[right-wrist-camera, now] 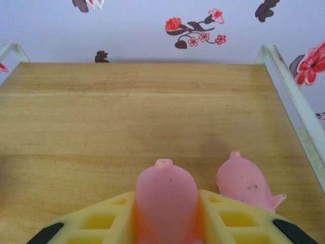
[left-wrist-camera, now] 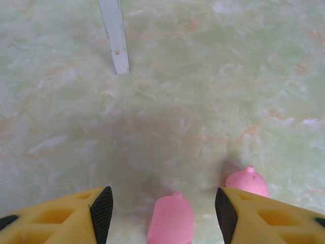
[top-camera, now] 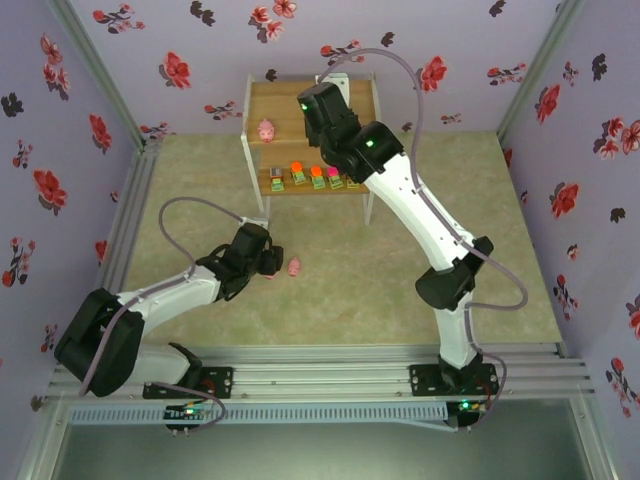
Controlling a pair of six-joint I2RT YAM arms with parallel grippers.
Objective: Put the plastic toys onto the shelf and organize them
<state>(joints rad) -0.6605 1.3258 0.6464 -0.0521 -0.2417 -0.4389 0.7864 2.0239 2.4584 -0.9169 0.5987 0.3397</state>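
Pink, smooth and probably light, the pig looks squashy; take it across its round middle. The right gripper pinches it so, just over the shelf top board. The left gripper gapes wide around a table pig.

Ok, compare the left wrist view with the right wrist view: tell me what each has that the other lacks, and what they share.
Left wrist: the pale green table, a white shelf leg, and the open left end effector straddling one table pig, with a neighbouring pig just outside it. Right wrist: the wooden shelf board, floral wall, and the right end effector shut on a gripped pig, with a shelved pig lying alongside. Shared: two pink pigs and yellow fingers.
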